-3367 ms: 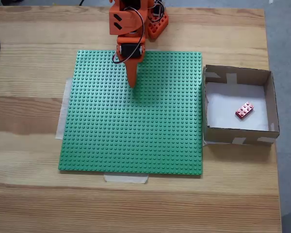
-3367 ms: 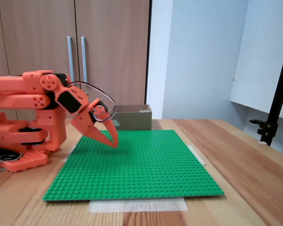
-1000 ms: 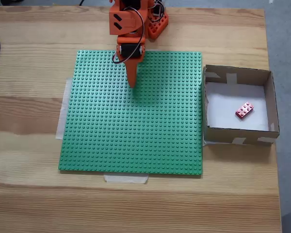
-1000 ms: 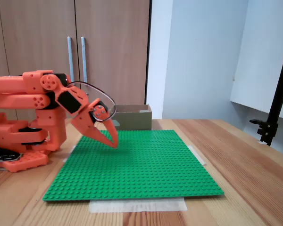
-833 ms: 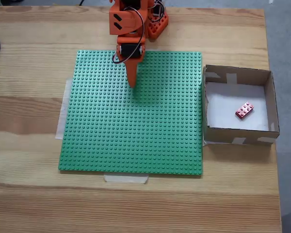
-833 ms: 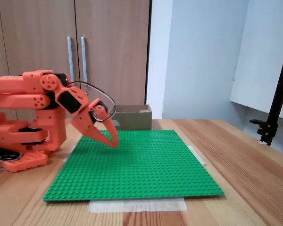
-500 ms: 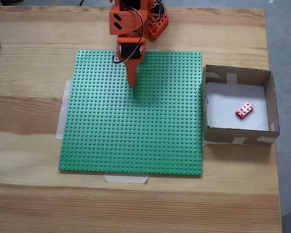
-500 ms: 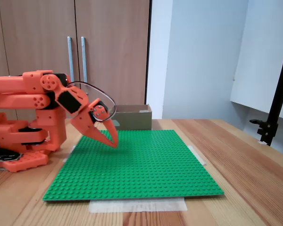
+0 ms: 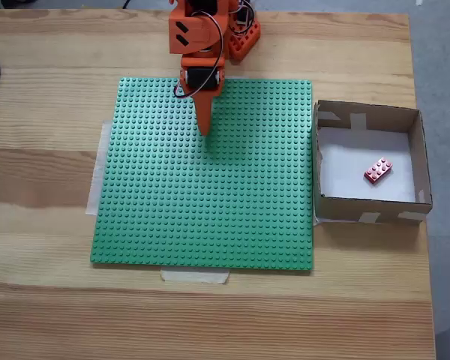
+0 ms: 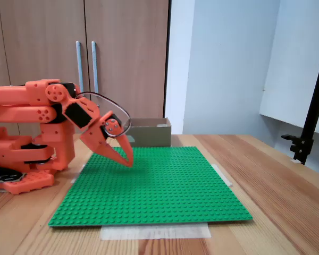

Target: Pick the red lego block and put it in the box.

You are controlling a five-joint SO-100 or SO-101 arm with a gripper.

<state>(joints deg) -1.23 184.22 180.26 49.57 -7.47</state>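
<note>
Jaws pressed together and holding nothing, the orange gripper (image 9: 205, 129) points down over the upper middle of the green baseplate (image 9: 202, 225) in a fixed view from above; in a fixed view from the side, the gripper (image 10: 128, 161) hangs at centre left with its tips just above the studs, the arm folded back toward its base (image 10: 21, 178) at the left edge. At the right of the frame from above, the red lego block (image 9: 378, 170) lies flat on the white floor of the box (image 9: 364, 209), right of the floor's centre and apart from all four walls. From the side the box (image 10: 149, 135) shows as a brown wall behind the baseplate, its contents hidden. Judging by how things lie, the task looks finished: the block is in the box, the arm is parked well apart from it, and nothing seems left to do.
</note>
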